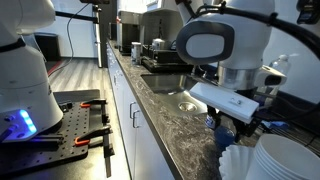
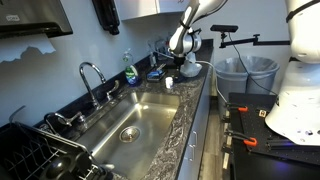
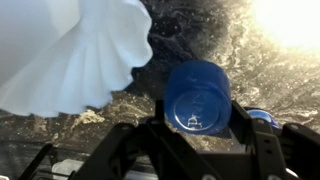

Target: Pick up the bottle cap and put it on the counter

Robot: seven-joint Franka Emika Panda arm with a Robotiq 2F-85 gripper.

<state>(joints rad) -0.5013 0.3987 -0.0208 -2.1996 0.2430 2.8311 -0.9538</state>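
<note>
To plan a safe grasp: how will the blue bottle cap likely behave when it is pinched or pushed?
The bottle cap looks small, moulded plastic: probably light and stiff. Its smooth round wall may slip when pinched or slide on the glossy counter. Its flat face points at the wrist camera, so rolling seems unlikely unless it tips on edge.
</note>
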